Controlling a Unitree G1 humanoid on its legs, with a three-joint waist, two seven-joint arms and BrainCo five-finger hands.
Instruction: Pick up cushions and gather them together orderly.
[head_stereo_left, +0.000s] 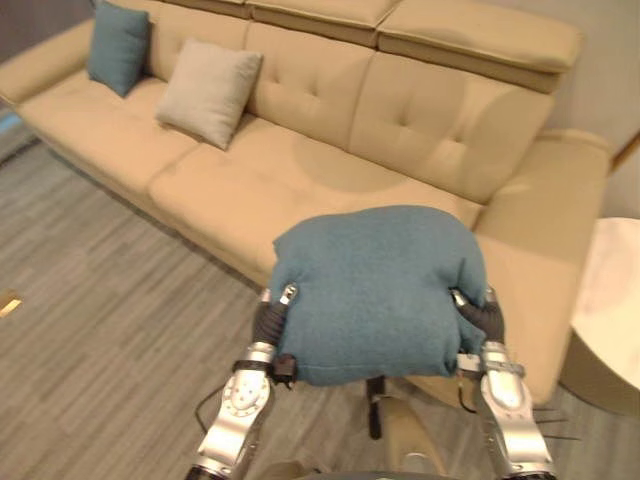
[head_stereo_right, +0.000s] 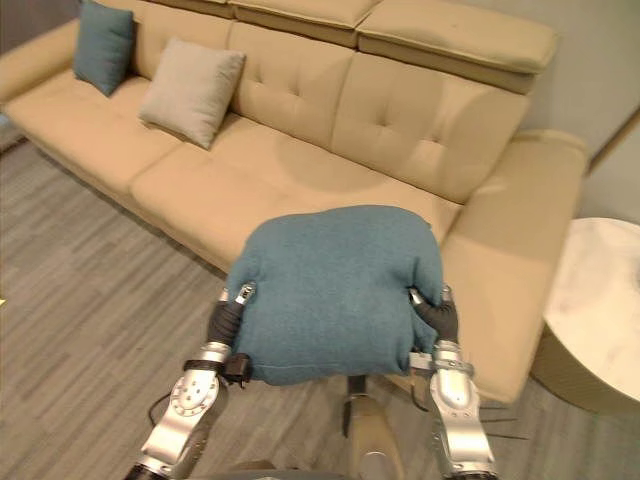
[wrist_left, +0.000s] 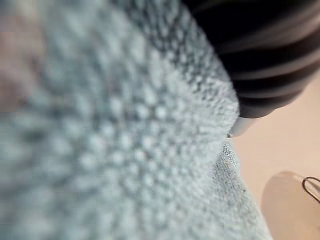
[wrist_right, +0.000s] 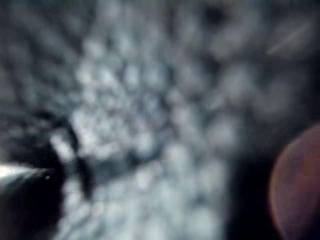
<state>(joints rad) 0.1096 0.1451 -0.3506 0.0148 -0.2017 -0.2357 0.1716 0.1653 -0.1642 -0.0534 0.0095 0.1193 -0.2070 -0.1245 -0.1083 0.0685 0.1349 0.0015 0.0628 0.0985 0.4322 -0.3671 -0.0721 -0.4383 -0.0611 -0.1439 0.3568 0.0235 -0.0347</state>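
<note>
While pinned between both arms, the big teal cushion (head_stereo_left: 375, 295) sits lifted in front of the robot, over the front edge of the beige sofa (head_stereo_left: 400, 110) near its right-end seat. The left hand (head_stereo_left: 268, 318) is against the cushion's left side and the right hand (head_stereo_left: 482, 316) against its right side. Both are plainly visible, pressing into the fabric and holding the cushion up between them. The wrist views show knit cloth right up close, probably this same cushion. A smaller teal cushion (head_stereo_left: 118, 45) and a beige cushion (head_stereo_left: 208, 92) lean on the sofa's far left backrest, apart from each other. A white round table (head_stereo_left: 615, 300) stands right of the sofa on the grey floor (head_stereo_left: 100, 330).
</note>
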